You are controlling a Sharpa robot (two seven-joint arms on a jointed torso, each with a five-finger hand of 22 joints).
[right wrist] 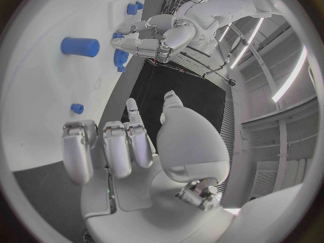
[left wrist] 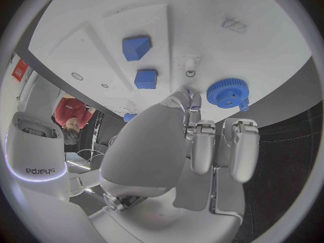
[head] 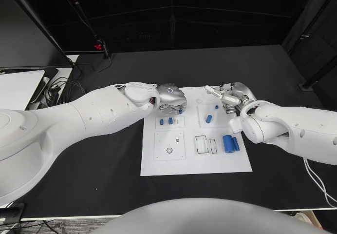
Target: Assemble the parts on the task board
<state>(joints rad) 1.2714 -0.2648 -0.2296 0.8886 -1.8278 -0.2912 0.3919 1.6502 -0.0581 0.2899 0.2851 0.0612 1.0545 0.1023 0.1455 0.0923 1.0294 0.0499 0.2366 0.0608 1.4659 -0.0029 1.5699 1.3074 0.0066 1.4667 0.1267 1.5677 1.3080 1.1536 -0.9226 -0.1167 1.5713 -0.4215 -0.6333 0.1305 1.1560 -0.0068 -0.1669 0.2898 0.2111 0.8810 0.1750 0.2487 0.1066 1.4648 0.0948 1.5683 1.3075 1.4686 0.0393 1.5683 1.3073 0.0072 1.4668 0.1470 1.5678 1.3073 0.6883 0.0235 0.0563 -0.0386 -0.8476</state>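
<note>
The white task board lies in the middle of the black table. My left hand hangs over its far left corner with its fingers curled in. A blue gear lies flat on the board just beyond those fingers, and nothing sits between them. Two blue blocks lie further along the board. My right hand hovers over the board's far right part and holds nothing, thumb and one finger stretched out. A blue cylinder stands near it, and I see my left hand above the gear.
Two larger blue cylinders lie side by side at the board's right edge, next to open slots. A small white peg stands on the board near the gear. Cables and a pale bench sit at the table's far left.
</note>
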